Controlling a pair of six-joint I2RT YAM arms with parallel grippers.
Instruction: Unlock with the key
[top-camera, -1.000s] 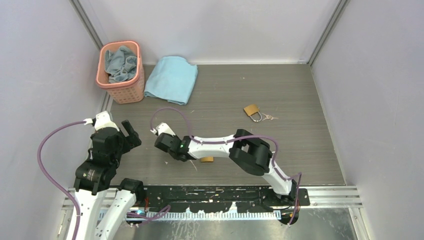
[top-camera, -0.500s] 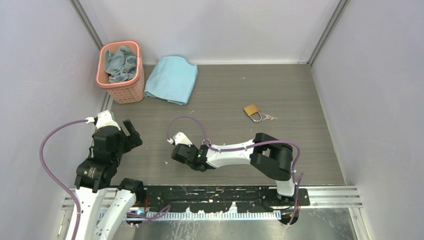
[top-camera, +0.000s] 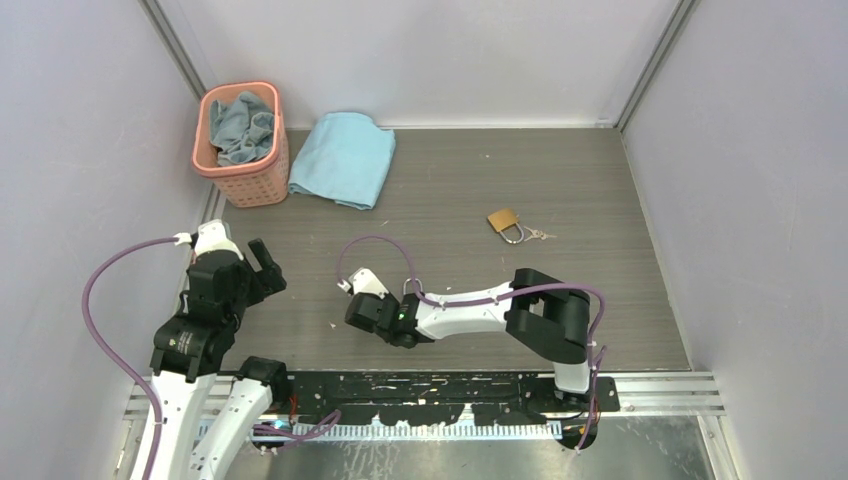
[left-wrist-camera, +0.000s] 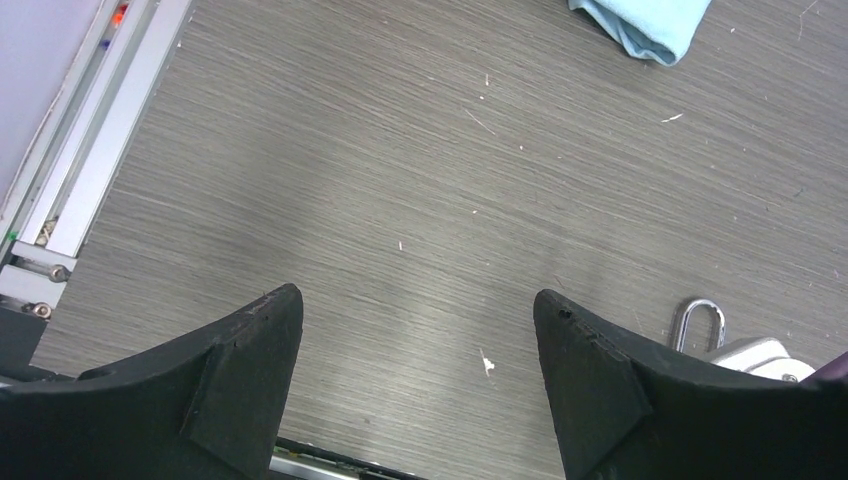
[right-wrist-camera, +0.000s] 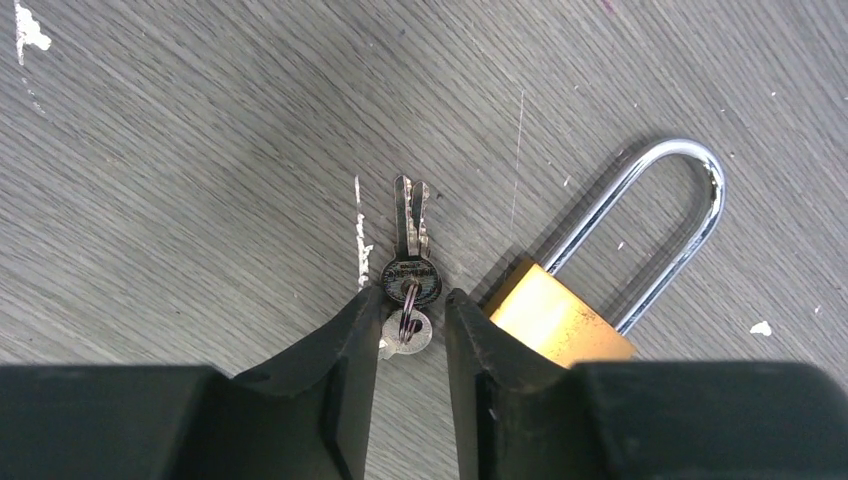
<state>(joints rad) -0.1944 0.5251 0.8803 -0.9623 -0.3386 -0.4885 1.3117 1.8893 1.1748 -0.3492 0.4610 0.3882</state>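
Observation:
In the right wrist view a small bunch of keys (right-wrist-camera: 410, 240) on a ring lies flat on the grey table. One dark-headed key points away from me and a silver key lies between my fingers. My right gripper (right-wrist-camera: 412, 300) stands over them, jaws slightly parted and not pressing on the keys. Just right of the right finger lies a brass padlock (right-wrist-camera: 555, 320), its steel shackle (right-wrist-camera: 660, 200) pointing away. From above, the right gripper (top-camera: 395, 320) hides the keys. My left gripper (left-wrist-camera: 415, 295) hangs open and empty at the left (top-camera: 262, 265).
A second brass padlock (top-camera: 505, 222) with keys (top-camera: 540, 236) lies at the back right. A pink basket (top-camera: 240, 145) holding cloth and a folded blue towel (top-camera: 343, 158) sit at the back left. The metal rail (top-camera: 450, 385) runs along the near edge.
The right arm swung right and toward the near edge a second ago, and now covers the padlock. Its jaws, shut before, have parted over the keys. The left arm has barely moved.

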